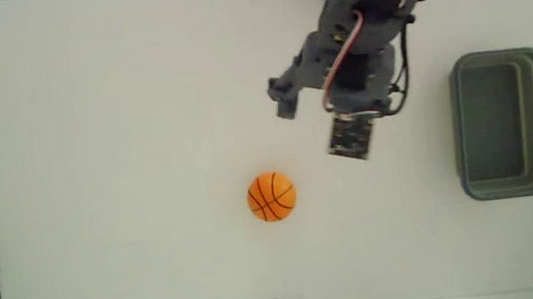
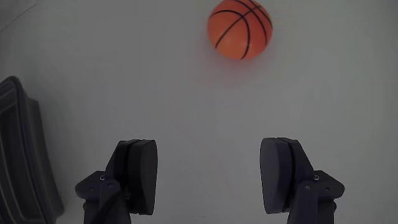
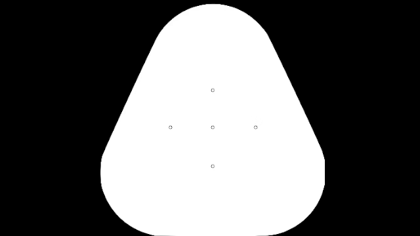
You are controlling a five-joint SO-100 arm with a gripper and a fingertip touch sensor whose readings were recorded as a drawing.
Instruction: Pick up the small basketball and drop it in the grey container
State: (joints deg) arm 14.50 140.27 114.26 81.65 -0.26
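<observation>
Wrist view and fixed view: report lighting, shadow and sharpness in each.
Fixed view: bright, washed-out white table, slightly soft, basketball casting barely any shadow. Wrist view: dimmer and greyer, ball fairly sharp, open gripper dark, container edge dark and low in detail.

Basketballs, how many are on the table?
1. The small basketball lies on the white table, left of the grey container in the fixed view, apart from the open gripper.
</observation>
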